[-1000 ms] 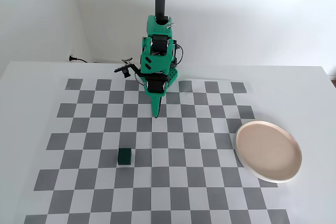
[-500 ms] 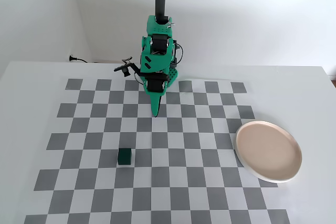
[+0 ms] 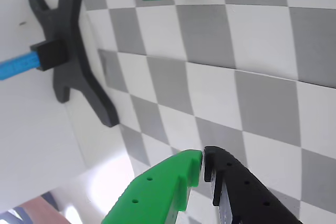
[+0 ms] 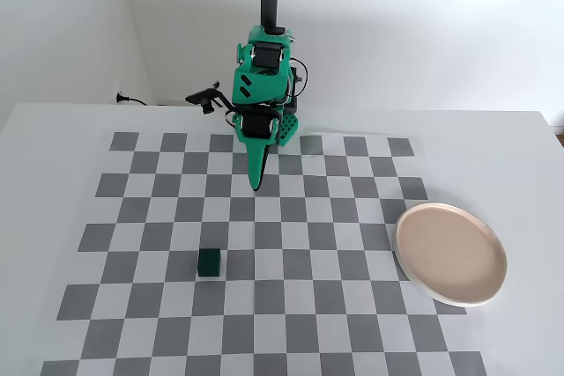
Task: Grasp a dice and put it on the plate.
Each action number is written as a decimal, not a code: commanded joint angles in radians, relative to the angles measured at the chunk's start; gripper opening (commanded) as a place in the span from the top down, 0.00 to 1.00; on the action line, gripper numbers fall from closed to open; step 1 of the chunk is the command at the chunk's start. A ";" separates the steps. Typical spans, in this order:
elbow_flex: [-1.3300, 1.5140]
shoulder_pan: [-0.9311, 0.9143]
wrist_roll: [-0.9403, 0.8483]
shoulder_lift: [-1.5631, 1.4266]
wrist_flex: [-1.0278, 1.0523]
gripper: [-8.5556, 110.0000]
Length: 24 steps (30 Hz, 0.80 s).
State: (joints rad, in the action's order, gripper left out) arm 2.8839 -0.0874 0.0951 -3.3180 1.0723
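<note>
Closed, empty green-and-black claw (image 3: 202, 162) hovers over the checkered table (image 4: 352, 244), well apart from small dark green cube dice (image 4: 209, 262) and round pale pinkish-beige plate (image 4: 450, 254).

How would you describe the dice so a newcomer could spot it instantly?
Start at the grey-and-white checkerboard on the white table. The dice sits left of centre, far from the plate. It is a small, plain dark green cube, darker than the bright green gripper.

Test bench: checkered mat (image 4: 291, 244), bare white walls (image 4: 397, 24).
</note>
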 commanded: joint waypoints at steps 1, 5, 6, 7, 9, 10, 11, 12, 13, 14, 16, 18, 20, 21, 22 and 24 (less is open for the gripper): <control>-0.155 -0.005 -0.006 0.097 -0.057 0.97; -0.239 -0.011 -0.006 0.229 -0.114 0.97; -0.253 -0.014 -0.012 0.252 -0.132 0.97; -0.264 -0.015 -0.021 0.270 -0.150 0.97; -0.285 -0.023 -0.044 0.302 -0.186 0.97; -0.293 -0.026 -0.061 0.318 -0.204 0.97; -0.299 -0.031 -0.078 0.330 -0.225 0.97; -0.305 -0.035 -0.100 0.344 -0.249 0.97; -0.311 -0.040 -0.124 0.359 -0.268 0.97; -0.321 -0.046 -0.152 0.379 -0.288 0.97; -0.347 -0.064 -0.193 0.434 -0.321 0.97; -0.390 -0.084 -0.256 0.514 -0.350 0.97; -0.449 -0.114 -0.310 0.620 -0.370 0.97; -0.480 -0.124 -0.336 0.675 -0.376 0.97; -0.505 -0.137 -0.368 0.726 -0.385 0.96; -0.520 -0.146 -0.411 0.795 -0.428 0.96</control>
State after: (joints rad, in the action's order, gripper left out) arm 2.4897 -0.2163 -0.2393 -2.6354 0.7102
